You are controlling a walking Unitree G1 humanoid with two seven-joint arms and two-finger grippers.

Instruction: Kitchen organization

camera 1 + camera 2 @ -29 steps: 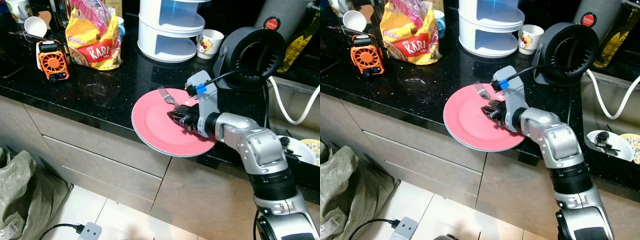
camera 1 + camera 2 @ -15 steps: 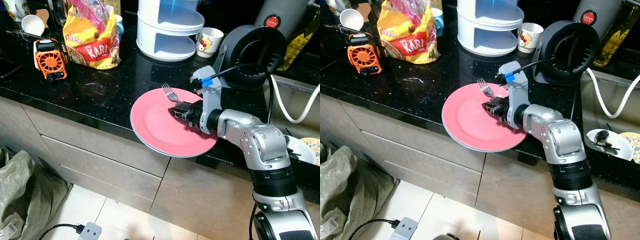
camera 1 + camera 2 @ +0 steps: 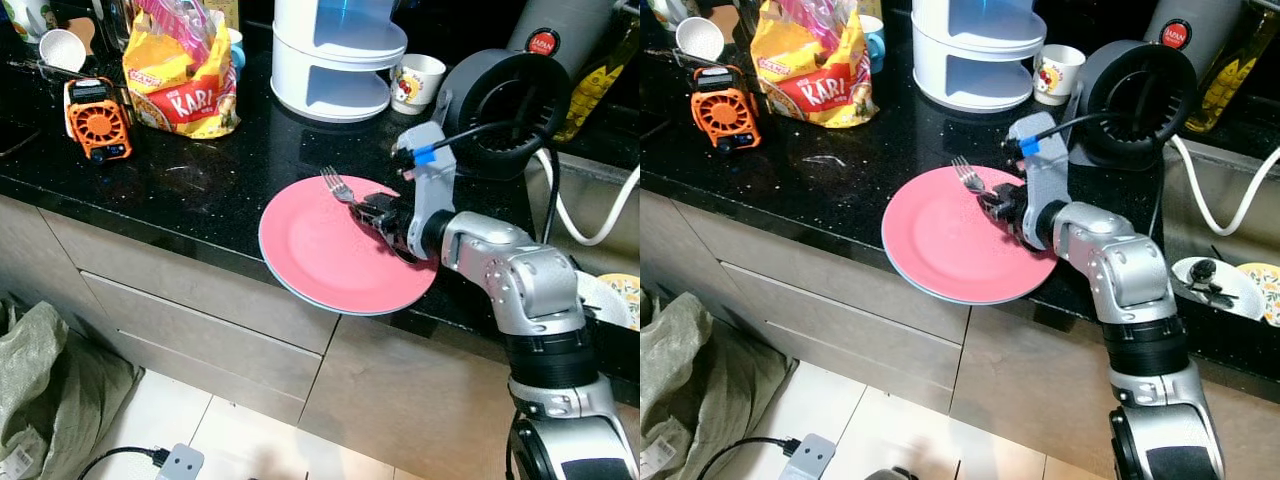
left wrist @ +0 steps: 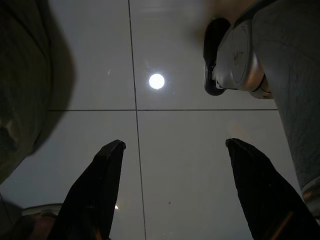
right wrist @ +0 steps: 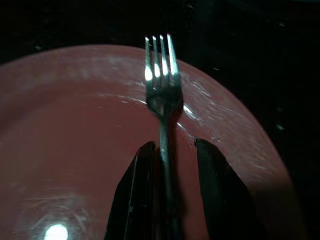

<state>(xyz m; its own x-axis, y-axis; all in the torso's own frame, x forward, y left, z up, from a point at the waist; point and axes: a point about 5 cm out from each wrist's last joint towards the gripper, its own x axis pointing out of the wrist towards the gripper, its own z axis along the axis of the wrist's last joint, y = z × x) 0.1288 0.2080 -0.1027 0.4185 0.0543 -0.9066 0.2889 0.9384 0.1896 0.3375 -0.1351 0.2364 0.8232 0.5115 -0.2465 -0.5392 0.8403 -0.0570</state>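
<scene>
A pink plate (image 3: 320, 250) lies on the black counter, its near side jutting over the counter edge. My right gripper (image 3: 372, 212) is over the plate's far right part, open around the handle of a silver fork (image 3: 337, 185). The tines point away toward the plate's far rim. In the right wrist view the fork (image 5: 161, 85) runs between my two fingers (image 5: 137, 180) above the plate (image 5: 75, 150). My left gripper (image 4: 175, 144) hangs open over pale floor tiles, holding nothing.
Behind the plate stand a white tiered container (image 3: 335, 55), a small mug (image 3: 418, 82) and a black round fan (image 3: 510, 105). A yellow snack bag (image 3: 180, 85) and an orange gadget (image 3: 97, 120) sit far left. A sink (image 3: 600, 240) with dishes is to the right. A sack (image 3: 40, 380) lies on the floor.
The fork has moved a little toward the plate's far right side; the tines now sit over the far rim. The plate has stayed put.
</scene>
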